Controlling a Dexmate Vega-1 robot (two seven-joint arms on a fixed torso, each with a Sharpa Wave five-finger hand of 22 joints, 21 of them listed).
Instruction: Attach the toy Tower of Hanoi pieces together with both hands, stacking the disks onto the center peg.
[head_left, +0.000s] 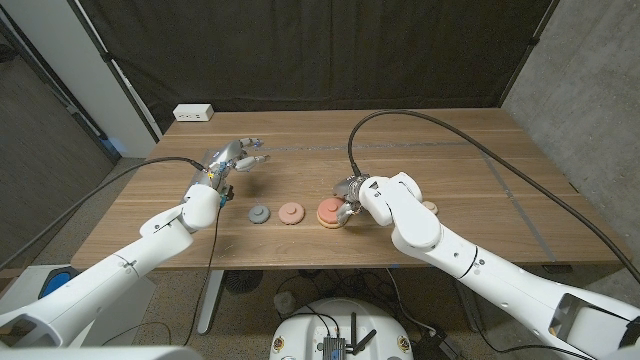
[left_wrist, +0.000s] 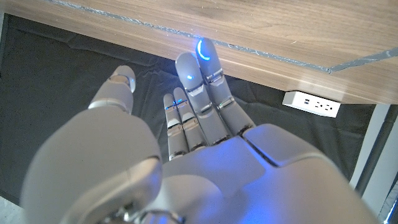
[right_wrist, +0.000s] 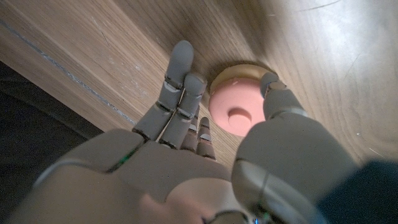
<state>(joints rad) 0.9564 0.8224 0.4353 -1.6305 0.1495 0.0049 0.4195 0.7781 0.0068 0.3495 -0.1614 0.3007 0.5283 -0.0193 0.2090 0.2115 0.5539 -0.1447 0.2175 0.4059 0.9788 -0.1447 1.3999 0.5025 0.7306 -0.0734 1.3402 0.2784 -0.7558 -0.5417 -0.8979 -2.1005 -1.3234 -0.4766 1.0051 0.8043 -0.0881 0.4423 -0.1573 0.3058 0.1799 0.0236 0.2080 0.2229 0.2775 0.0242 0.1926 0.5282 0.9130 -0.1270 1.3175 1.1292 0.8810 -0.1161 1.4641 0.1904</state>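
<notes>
A red disk lies on a wider beige disk at the table's middle front; in the right wrist view the red disk has a round centre mark. My right hand reaches down over this stack. Its thumb touches the rim on one side and its fingers stretch along the other side, a small gap showing. A small pink disk and a grey disk lie to the left. My left hand hovers behind them with its fingers straight and nothing in it.
A beige piece peeks out behind my right forearm. A white power strip sits at the back left corner of the table, also seen as the power strip in the left wrist view. A dark curtain hangs behind.
</notes>
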